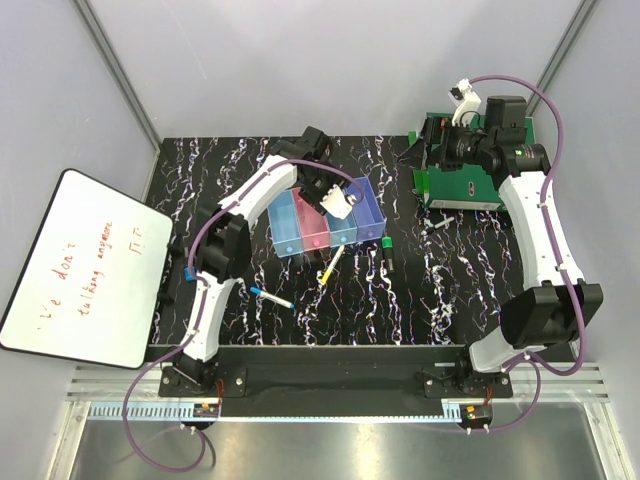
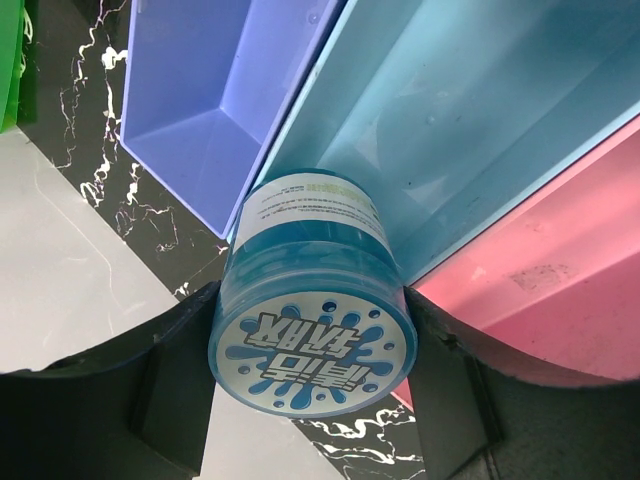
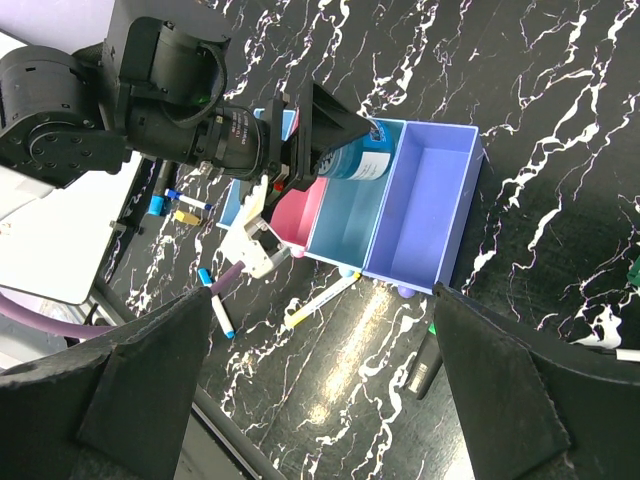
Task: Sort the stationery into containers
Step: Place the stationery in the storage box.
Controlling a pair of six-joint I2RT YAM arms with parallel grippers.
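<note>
I have the left gripper pinching the round blue jar by its sides, held over the row of bins, above the light blue bin between the purple bin and the pink bin. The jar's printed lid faces my wrist camera and its other end points at the bin. In front of the row, the yellow-and-white pen lies slantwise, the green-capped marker cap-end toward the bins. The right gripper is spread wide, right of the row, by the green folder.
</note>
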